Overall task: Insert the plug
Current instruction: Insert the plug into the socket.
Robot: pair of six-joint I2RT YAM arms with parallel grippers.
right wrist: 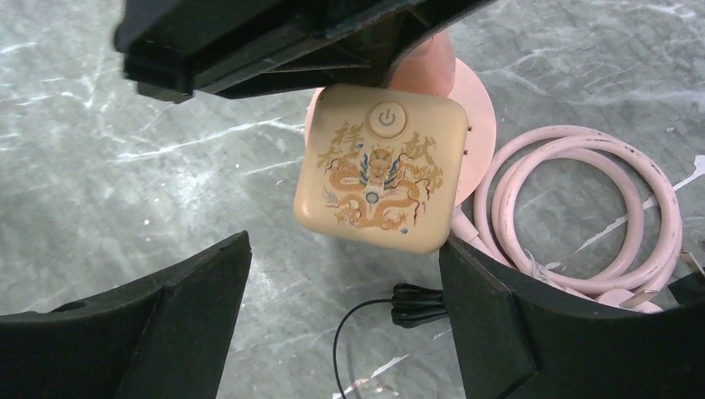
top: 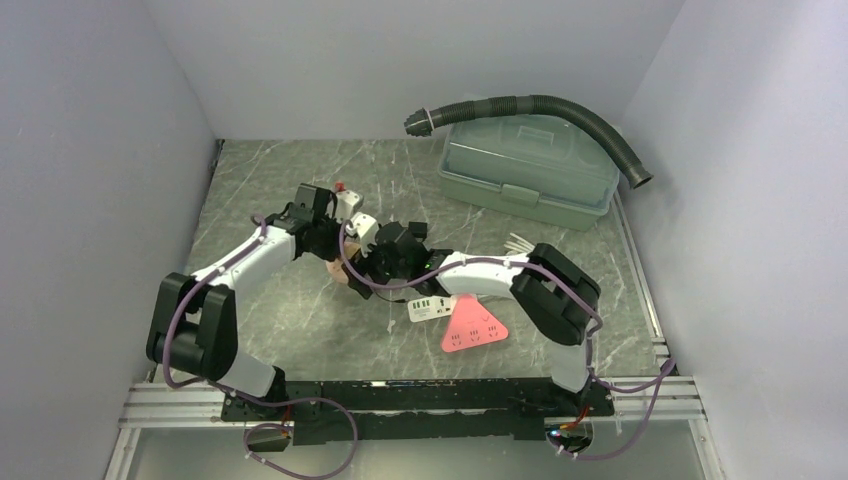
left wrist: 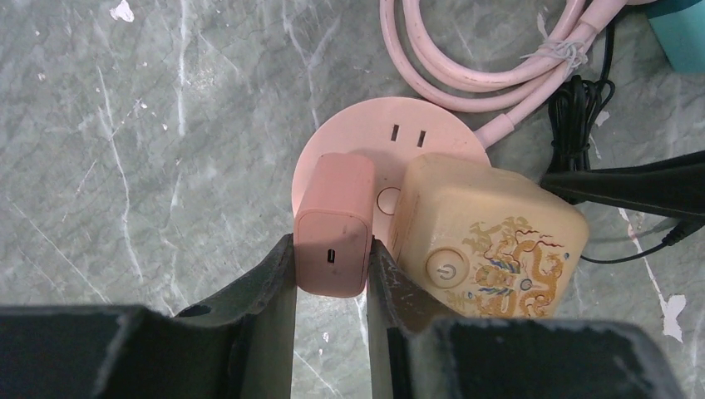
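Holding the plug: the left tool (left wrist: 332, 253) is closed on the pink plug (left wrist: 334, 224), one finger pressed flat to each of its side faces.
Plug position: it sits over the left part of the round pink socket (left wrist: 374, 125), port end facing the wrist camera; whether its prongs are seated cannot be told.
Socket: it lies flat on the counter (left wrist: 125, 166) near the middle, with one pair of slots showing bare on its far side.
Beige adapter (right wrist: 378, 170): a square block with a dragon print and a power button, on the socket just right of the plug, touching or nearly so.
Right tool (right wrist: 342, 249): spread wide and gripping nothing, its fingers either side of the beige adapter's near edge.
Pink cable (right wrist: 574, 212): coiled on the counter right of the socket.
Black cord (right wrist: 416, 303): thin, bundled, near the adapter.
Far right: a green box (top: 525, 165) with a grey hose (top: 540, 105) over it.
Near right: a triangular pink strip (top: 473, 325) lies flat.
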